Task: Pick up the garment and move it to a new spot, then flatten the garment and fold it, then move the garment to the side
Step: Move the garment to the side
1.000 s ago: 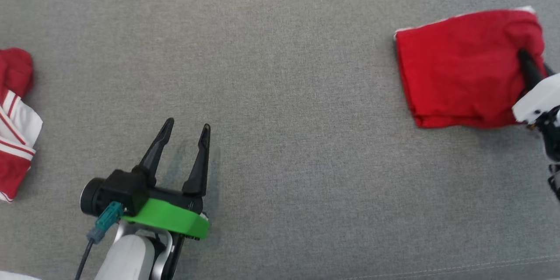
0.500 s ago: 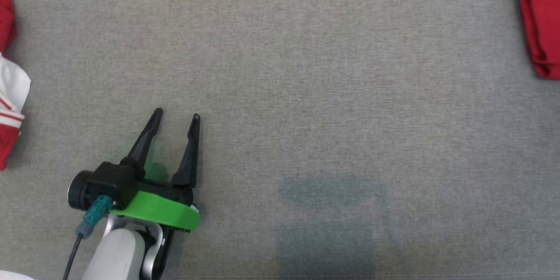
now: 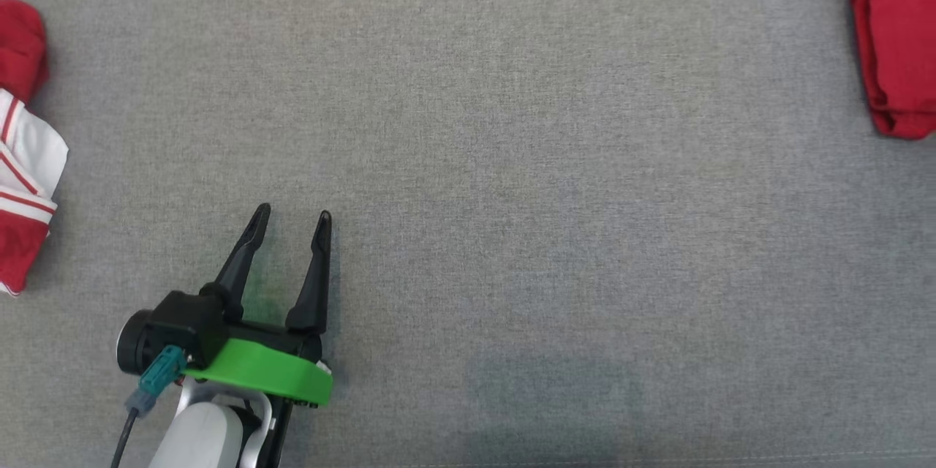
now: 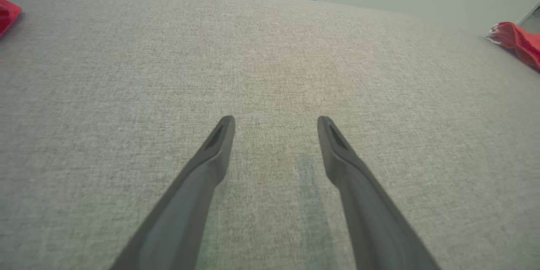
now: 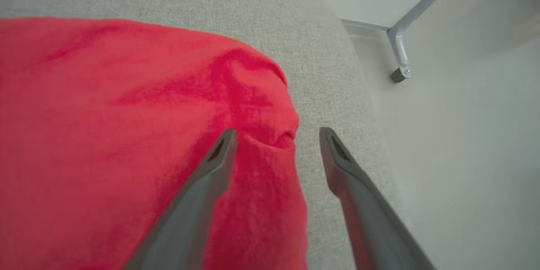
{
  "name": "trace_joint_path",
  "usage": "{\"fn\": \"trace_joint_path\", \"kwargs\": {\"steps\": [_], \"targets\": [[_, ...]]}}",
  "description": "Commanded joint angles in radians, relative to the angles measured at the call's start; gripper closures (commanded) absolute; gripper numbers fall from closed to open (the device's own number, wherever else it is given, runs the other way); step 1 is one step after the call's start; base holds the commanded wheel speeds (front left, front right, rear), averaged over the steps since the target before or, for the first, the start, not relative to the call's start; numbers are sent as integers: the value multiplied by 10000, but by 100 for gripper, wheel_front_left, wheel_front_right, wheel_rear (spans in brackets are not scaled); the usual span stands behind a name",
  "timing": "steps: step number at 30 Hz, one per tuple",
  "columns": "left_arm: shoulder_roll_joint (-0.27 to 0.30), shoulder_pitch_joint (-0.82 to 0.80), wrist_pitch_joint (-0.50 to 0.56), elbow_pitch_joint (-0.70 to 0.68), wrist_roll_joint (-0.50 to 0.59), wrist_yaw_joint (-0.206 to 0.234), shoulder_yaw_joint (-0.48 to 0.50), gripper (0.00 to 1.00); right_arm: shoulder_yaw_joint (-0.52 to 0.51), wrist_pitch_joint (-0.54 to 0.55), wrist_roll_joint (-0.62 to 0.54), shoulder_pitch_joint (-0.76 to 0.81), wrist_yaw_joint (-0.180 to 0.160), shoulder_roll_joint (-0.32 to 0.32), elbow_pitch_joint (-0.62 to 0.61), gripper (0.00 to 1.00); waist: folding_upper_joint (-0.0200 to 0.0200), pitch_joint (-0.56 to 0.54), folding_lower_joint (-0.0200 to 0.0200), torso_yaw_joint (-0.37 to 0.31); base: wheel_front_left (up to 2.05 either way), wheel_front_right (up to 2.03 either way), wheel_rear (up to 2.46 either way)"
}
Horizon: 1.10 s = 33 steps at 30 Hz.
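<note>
A striped cloth (image 3: 25, 183) lies at the desk's (image 3: 512, 161) left edge. The left end effector (image 3: 292, 213) hovers wide open and empty. The folded red garment (image 3: 896, 44) sits at the far right edge, with the right end effector (image 5: 277, 133) spread over it, gripping nothing. The move aside looks done; next, lift the right arm clear without snagging.

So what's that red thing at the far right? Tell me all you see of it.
It is the folded red garment, soft matte cloth lying as a flat, layered packet near the right end of the grey fabric surface, partly cut off in the head view. White trim peeks out at one far corner. The right gripper hangs open at its edge, one finger above the cloth, one above the grey; contact I cannot tell.
</note>
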Motion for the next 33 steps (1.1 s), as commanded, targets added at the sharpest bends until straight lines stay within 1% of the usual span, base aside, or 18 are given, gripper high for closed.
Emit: {"fn": "trace_joint_path", "kwargs": {"steps": [1, 3, 5, 9, 10, 13, 16, 20, 22, 25, 27, 30, 33], "targets": [[-20, 310, -109, 81, -148, 117, 92, 0, 316, -355, -461, 302, -11, -104, -303, 0, 35, -899, -1, -377, 0, 0, 0], [-79, 534, -171, 206, -254, 128, 130, 0, 442, -632, -492, 461, -11, 166, -630, 0, 35, -1413, -1, -490, 0, 0, 0], [-144, 805, -230, 326, -334, 149, 157, 0, 541, -931, -634, 673, -14, 274, -1011, 0, 35, -1964, -1, -597, 0, 0, 0], [-297, 1446, -327, 490, -448, 259, 278, 0, 680, -1657, -619, 1342, -14, 944, -1896, 0, 35, -2999, -1, -722, 0, 0, 0], [-297, 1446, -327, 490, -448, 259, 278, 0, 680, -1657, -619, 1342, -14, 944, -1896, 0, 35, -2999, -1, -722, 0, 0, 0], [-381, 1947, -360, 571, -529, 344, 422, 0, 642, -2267, -732, 2050, -14, 1411, -2618, 0, 35, -3745, -1, -711, 0, 0, 0], [-413, 2507, -405, 493, -458, 563, 650, 0, 315, -2878, -1035, 3020, -14, 2035, -3287, 0, 35, -4356, -1, -669, 0, 0, 0], [-426, 3053, -432, 308, -407, 688, 995, 0, -410, -3751, -1675, 4579, -14, 2993, -4192, 0, 35, -4852, -1, -521, 0, 0, 0], [-493, 3198, -417, 82, -361, 682, 1278, 0, -919, -4258, -1780, 5395, -14, 3755, -4569, 0, 35, -4990, -1, -430, 0, 0, 0], [-600, 3411, -415, -107, -189, 584, 1669, 0, -1057, -4936, -2221, 6535, -6, 4750, -5004, 0, 35, -5084, -1, -363, 0, 0, 0], [-704, 3460, -416, -100, -51, 440, 1800, 0, -1011, -5177, -2501, 7103, -9, 5215, -5163, 0, 35, -5099, -1, -362, 0, 0, 0], [-805, 3464, -416, 91, 89, 160, 1869, 0, -1080, -5308, -3065, 7739, -9, 5827, -5353, 0, 35, -5106, -1, -375, 0, 0, 0], [-851, 3390, -410, 490, 230, -62, 1896, 0, -1042, -5307, -3470, 8225, -9, 6212, -5928, 0, 35, -5091, -1, -426, 0, 0, 0]]}}
